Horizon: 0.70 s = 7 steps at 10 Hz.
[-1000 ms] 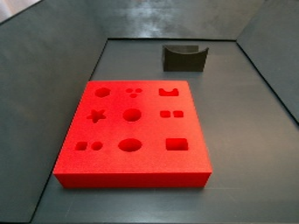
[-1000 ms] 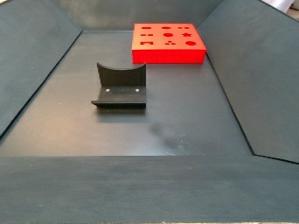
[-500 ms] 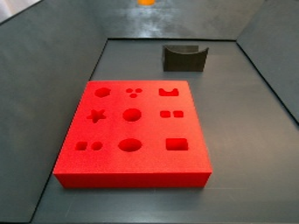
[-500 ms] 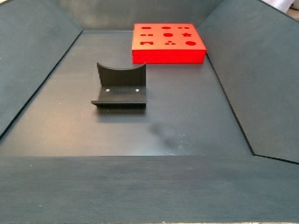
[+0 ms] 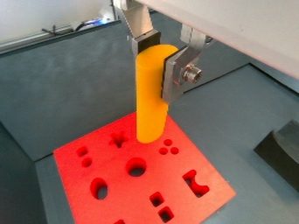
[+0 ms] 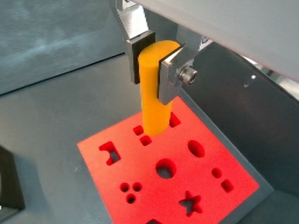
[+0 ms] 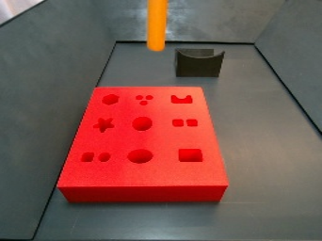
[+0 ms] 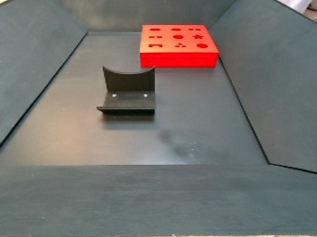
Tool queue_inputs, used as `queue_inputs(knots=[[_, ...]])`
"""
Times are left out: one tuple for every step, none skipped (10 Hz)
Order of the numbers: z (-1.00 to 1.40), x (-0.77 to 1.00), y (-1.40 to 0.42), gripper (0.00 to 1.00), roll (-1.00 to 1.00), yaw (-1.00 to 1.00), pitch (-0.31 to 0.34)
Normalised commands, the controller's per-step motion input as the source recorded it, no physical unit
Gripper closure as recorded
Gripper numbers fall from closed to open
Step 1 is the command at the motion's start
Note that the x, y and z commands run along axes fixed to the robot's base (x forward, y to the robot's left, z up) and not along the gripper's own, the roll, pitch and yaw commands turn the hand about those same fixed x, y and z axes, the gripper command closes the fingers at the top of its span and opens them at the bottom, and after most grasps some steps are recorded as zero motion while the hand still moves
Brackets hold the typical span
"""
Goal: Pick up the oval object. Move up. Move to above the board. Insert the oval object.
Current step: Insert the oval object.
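My gripper (image 5: 156, 57) is shut on the top of the oval object (image 5: 152, 101), a smooth orange-yellow peg that hangs upright from the fingers; both wrist views show this grip (image 6: 158, 63). The peg (image 6: 155, 96) hangs well above the board (image 6: 140, 162), a flat red block with several shaped holes, which also shows below it in a wrist view (image 5: 122, 201). In a side view the peg (image 7: 157, 24) reaches down from the top edge, high over the board's (image 7: 164, 141) far side; the gripper itself is out of that view. In a side view the board (image 8: 180, 57) lies at the far end, and neither peg nor gripper shows there.
The dark fixture (image 7: 199, 61) stands on the grey floor beyond the board, and shows nearer in a side view (image 8: 126, 93). It also shows at the edge of both wrist views (image 5: 284, 149) (image 6: 6, 179). Sloping grey walls enclose the floor.
The peg has come down into the side view from the top edge: absent one second ago, only its tip half a second ago, now a long stretch shows.
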Motion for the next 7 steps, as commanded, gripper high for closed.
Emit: queue_inputs(knots=[[-0.61, 0.00, -0.29, 1.00, 0.38, -0.23, -0.041], [-0.56, 0.19, -0.32, 1.00, 0.41, -0.49, 0.000], [-0.58, 0.19, -0.32, 1.00, 0.40, -0.51, 0.000], [-0.63, 0.00, -0.29, 1.00, 0.37, -0.32, 0.000], [-0.68, -0.03, -0.21, 1.00, 0.34, -0.17, -0.034], [0.00, 0.00, -0.08, 1.00, 0.12, 0.00, 0.000], [-0.11, 0.00, 0.00, 1.00, 0.00, 0.00, 0.000]])
